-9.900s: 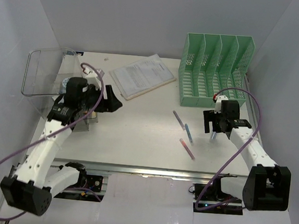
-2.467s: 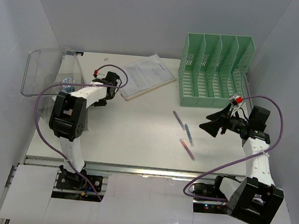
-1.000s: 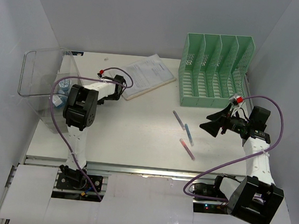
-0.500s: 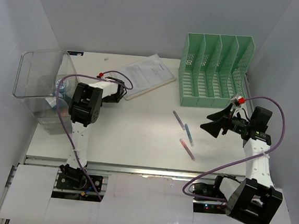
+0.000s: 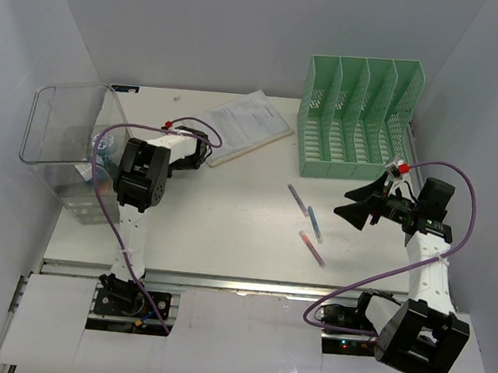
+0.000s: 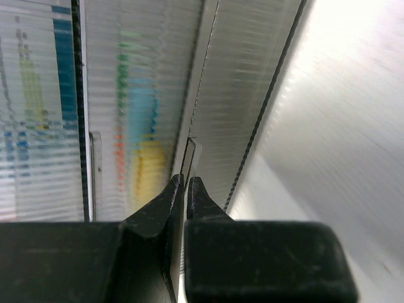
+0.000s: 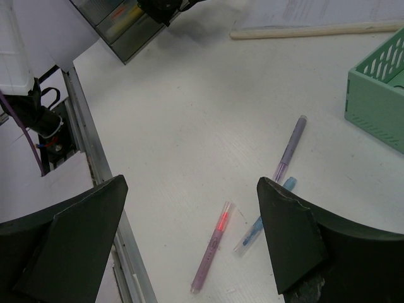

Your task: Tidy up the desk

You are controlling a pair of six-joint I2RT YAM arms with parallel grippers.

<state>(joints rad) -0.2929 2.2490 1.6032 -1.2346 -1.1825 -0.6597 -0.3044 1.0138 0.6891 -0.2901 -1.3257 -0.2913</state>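
Observation:
The white desk (image 5: 227, 237) carries a clear plastic bin (image 5: 69, 149) at the left, standing upright with small coloured items inside. My left gripper (image 6: 185, 180) is shut on a small clear drawer handle of that bin (image 6: 145, 95); the left arm (image 5: 141, 177) bends beside it. Three pens lie right of centre: purple (image 5: 298, 198), blue (image 5: 315, 221), pink (image 5: 312, 247). My right gripper (image 5: 356, 209) hovers open just right of them, with nothing between its fingers. From the right wrist, the purple pen (image 7: 289, 148), blue pen (image 7: 260, 228) and pink pen (image 7: 212, 246) lie below the right gripper (image 7: 191, 183).
A mint-green slotted file rack (image 5: 360, 118) stands at the back right. A stack of papers (image 5: 237, 126) lies at the back centre, close to the left arm's wrist. A metal rail (image 5: 240, 283) runs along the desk's front edge. White walls close in on both sides.
The clear bin has shifted slightly left, with the left gripper shut on its drawer handle. The right arm has moved up and the pens have not moved.

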